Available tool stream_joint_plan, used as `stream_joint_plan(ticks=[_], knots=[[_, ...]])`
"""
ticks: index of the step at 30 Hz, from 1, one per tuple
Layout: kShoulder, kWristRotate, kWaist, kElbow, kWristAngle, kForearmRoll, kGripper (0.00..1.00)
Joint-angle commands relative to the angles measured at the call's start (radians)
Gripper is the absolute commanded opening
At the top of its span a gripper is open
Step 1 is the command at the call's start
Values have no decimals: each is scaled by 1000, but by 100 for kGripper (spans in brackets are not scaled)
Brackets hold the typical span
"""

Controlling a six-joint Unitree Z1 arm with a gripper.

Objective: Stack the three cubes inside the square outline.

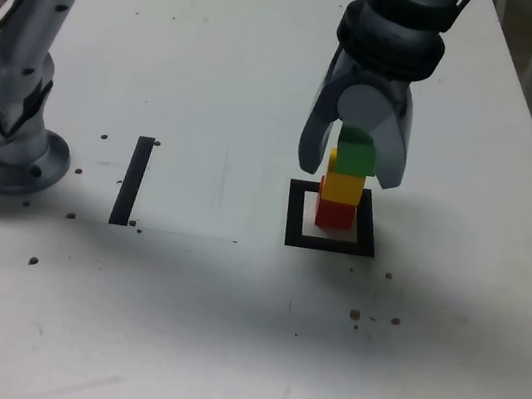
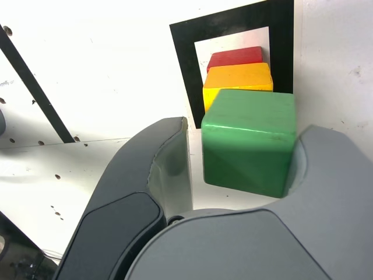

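Here is the stack: red cube at the bottom, sitting on the white centre of the square outline, yellow cube on top of it, and green cube crowning the pile, all a little right of the middle of the tabletop in the exterior view. The pincer hangs straight over the tower, its jaws straddling the green cube. In the wrist view there is a clear sliver of daylight between one jaw and the green cube, while the other jaw sits right against its opposite side, so the pincer reads as partly spread, letting go rather than pinching. The green block looks a touch offset from the yellow cube, with the red cube peeking out beyond. To my eye this is the release of the last block, the task nearly done. The next move calls for wider jaws and a clean vertical lift, with no sideways nudge.
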Motion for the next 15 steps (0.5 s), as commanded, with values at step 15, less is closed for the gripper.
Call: stream_joint_plan(ticks=[15], knots=[[-9,3,-1,26,-4,1,99]])
